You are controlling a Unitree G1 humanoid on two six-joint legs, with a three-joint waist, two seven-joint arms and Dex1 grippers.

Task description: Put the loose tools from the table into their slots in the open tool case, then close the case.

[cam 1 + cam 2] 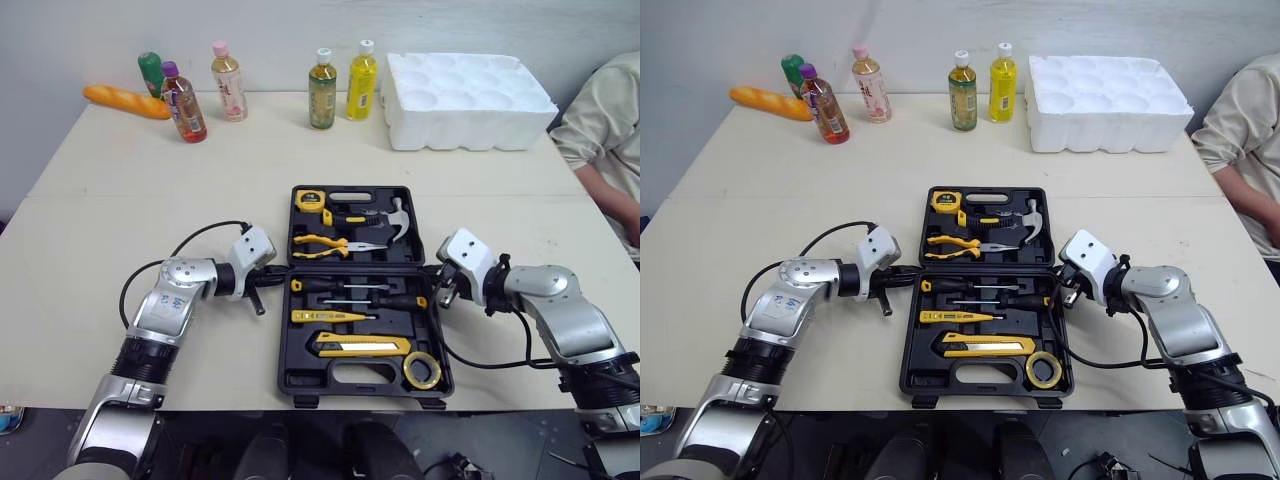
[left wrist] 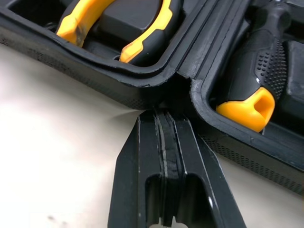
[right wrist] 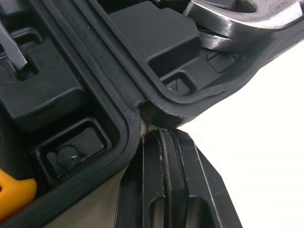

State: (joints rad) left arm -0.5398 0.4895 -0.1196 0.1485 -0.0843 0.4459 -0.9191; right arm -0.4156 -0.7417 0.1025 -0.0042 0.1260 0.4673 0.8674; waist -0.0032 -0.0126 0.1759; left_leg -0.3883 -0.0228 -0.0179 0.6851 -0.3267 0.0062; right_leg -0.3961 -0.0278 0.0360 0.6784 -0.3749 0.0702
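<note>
Case (image 1: 300, 378) open, bottles (image 1: 322, 90), foam tray (image 1: 470, 135) behind

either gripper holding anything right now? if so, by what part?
Nothing is held. The left gripper and right gripper are both shut and empty, their tips at the hinge seam on opposite sides of the open tool case.

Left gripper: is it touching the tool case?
Touching. Left wrist view: the left gripper's shut fingers butt against the tool case at its hinge notch, no gap.
</note>
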